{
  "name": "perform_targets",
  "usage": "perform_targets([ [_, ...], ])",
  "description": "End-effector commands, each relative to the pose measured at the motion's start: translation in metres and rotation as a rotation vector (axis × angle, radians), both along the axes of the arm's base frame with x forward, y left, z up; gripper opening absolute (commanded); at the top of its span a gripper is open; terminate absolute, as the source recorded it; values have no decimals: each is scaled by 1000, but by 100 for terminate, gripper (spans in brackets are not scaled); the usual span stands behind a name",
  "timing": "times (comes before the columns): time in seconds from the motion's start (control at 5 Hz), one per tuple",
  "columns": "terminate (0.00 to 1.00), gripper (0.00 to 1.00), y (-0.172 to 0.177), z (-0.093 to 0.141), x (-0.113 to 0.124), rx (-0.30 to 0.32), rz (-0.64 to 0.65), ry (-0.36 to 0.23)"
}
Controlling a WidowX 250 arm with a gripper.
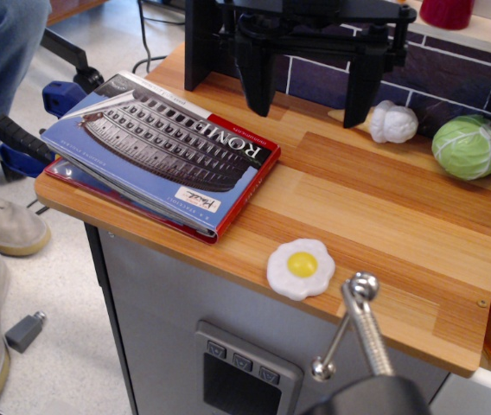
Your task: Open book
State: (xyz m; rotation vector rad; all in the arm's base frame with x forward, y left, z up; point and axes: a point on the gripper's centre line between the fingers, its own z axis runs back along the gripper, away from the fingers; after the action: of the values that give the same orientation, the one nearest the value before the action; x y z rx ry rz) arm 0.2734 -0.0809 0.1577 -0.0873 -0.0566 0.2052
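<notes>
The book [155,147] lies on the left corner of the wooden counter [384,216]. It has a blue cover with a grey Colosseum photo, white "ROME" on a red strip and red edging. The cover is closed, with the page edges slightly fanned on the near side. My gripper [309,97] hangs above the back of the counter, to the right of and behind the book. Its two black fingers [254,86] are wide apart and hold nothing. It does not touch the book.
A toy fried egg [301,266] lies near the front edge. A toy ice cream cone and a green cabbage [468,146] sit at the back right by the tiled wall. A metal rod [362,324] juts up in front. A person's legs [3,78] stand at the left.
</notes>
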Motion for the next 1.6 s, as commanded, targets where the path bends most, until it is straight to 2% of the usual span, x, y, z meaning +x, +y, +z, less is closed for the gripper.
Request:
perform_targets([
  [0.0, 0, 100, 0, 0, 0, 0, 0, 0],
  [0.2, 0, 100, 35, 1, 7, 14, -43, 13],
  [0.6, 0, 100, 131, -28, 23, 40, -61, -75],
  [1.0, 0, 100, 188, -72, 36, 88, -79, -39],
  [1.2, 0, 100, 204, -81, 41, 119, -84, -28],
  [1.4, 0, 100, 218, -84, 50, 146, -116, 10],
])
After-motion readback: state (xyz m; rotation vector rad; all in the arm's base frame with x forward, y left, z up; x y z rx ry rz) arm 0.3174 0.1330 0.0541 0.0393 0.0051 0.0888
